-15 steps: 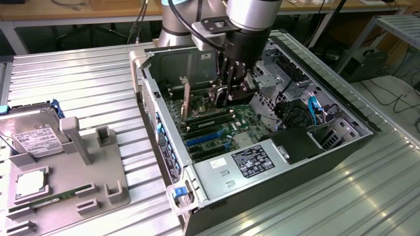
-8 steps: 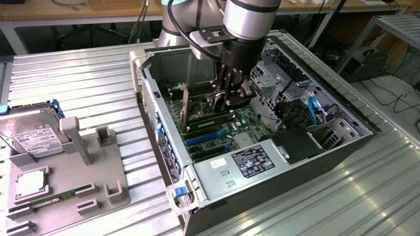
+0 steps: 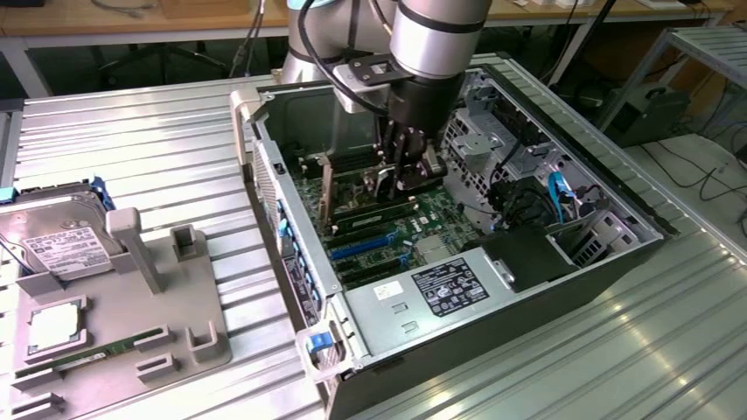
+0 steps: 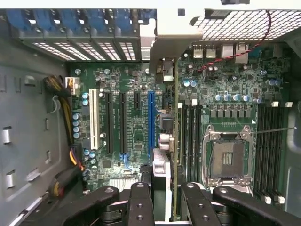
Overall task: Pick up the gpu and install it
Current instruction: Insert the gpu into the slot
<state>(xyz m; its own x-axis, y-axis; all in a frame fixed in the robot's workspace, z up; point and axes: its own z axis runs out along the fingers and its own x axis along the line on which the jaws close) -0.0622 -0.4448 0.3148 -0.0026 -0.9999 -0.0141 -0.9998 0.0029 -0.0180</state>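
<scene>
Gpu (image 4: 161, 165): one card, edge-on above one motherboard (image 4: 134, 136), clamped in the one pincer (image 4: 165, 195).

Computer case (image 3: 548, 297): lay open on the ribbed metal counter (image 3: 152, 140).
Hard drive (image 3: 65, 248): sat in a grey holder (image 3: 175, 297), exterior view's left.
Memory stick (image 3: 87, 353): lay nearer in that holder.
CPU socket (image 4: 228, 160): sat on the motherboard (image 4: 131, 117).

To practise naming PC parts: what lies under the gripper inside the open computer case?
The gripper holds the gpu edge-on over the motherboard, between the blue slot and the empty CPU socket. The gpu hides the board right beneath it.
</scene>
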